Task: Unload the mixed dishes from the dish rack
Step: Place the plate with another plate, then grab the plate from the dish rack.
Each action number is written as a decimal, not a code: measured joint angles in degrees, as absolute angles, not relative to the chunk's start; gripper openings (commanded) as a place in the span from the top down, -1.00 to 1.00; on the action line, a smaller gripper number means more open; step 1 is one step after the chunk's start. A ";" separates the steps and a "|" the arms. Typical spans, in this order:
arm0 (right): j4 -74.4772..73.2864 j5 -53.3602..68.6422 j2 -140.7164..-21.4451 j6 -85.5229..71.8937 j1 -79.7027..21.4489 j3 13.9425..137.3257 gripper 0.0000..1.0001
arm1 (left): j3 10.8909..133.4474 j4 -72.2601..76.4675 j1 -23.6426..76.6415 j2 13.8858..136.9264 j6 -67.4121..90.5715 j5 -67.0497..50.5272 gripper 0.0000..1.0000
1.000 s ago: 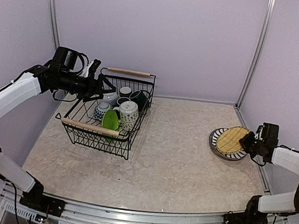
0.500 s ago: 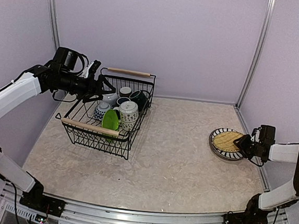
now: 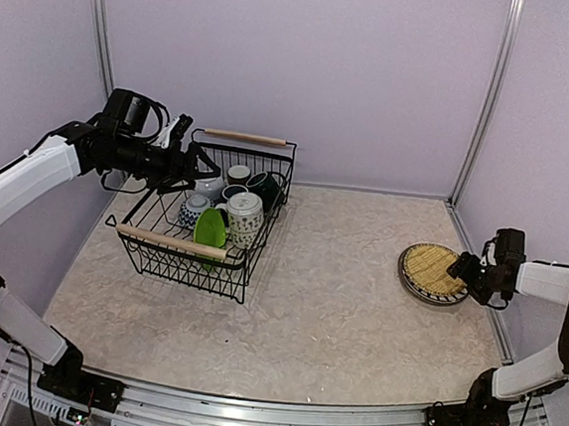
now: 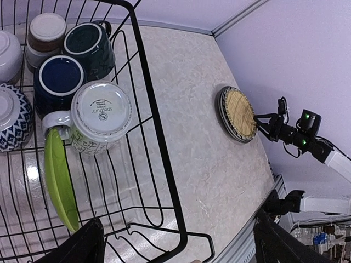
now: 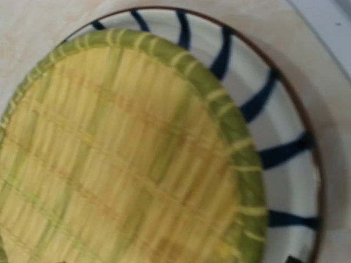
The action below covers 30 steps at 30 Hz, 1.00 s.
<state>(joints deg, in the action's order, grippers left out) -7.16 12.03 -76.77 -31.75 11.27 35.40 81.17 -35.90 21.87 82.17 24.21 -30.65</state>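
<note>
The dish rack (image 3: pixel 174 244) stands at the back left, its black rim (image 4: pixel 148 93) crossing the left wrist view. Inside it are a lime green plate (image 3: pixel 210 227) (image 4: pixel 57 181) on edge, an upturned patterned white mug (image 3: pixel 243 216) (image 4: pixel 101 112), dark mugs (image 3: pixel 265 184) (image 4: pixel 57 79), a small cup (image 3: pixel 238 173) and small bowls (image 3: pixel 194 209) (image 4: pixel 11 118). My left gripper (image 3: pixel 197 164) (image 4: pixel 178 246) hovers open above the rack's far left side. The woven yellow plate (image 3: pixel 431 268) (image 5: pixel 109 164) lies flat on the striped plate (image 3: pixel 425 294) (image 5: pixel 274 126). At their right edge my right gripper (image 3: pixel 469 272) is open and empty.
Purple walls close the table at the back and on both sides; the right wall runs close behind the stacked plates. A metal rail (image 3: pixel 267 411) lines the near edge. Marbled tabletop (image 3: pixel 327 297) lies between the rack and the plates.
My right gripper has opened and let go of the woven yellow plate, which went from tilted to flat on the striped plate. The left arm has barely moved.
</note>
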 measured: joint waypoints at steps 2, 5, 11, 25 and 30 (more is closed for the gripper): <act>-8.73 10.94 -75.99 -30.87 11.27 35.66 -0.73 | 81.52 -36.62 21.87 82.59 24.01 -29.91 -0.79; -10.59 9.34 -74.15 -29.52 11.27 35.77 -0.75 | 82.70 -37.93 21.89 83.35 23.73 -28.05 -0.79; -12.88 7.88 -71.81 -28.08 11.27 35.77 -0.77 | 87.85 -43.99 22.09 87.18 22.94 -20.78 -0.77; -17.54 5.30 -63.90 -26.28 11.27 35.86 -0.79 | 94.13 -56.47 24.60 101.38 20.93 -6.63 -0.50; -18.00 5.04 -63.31 -26.65 10.11 35.86 -0.79 | 95.26 -58.11 24.97 104.33 20.21 -4.32 -0.19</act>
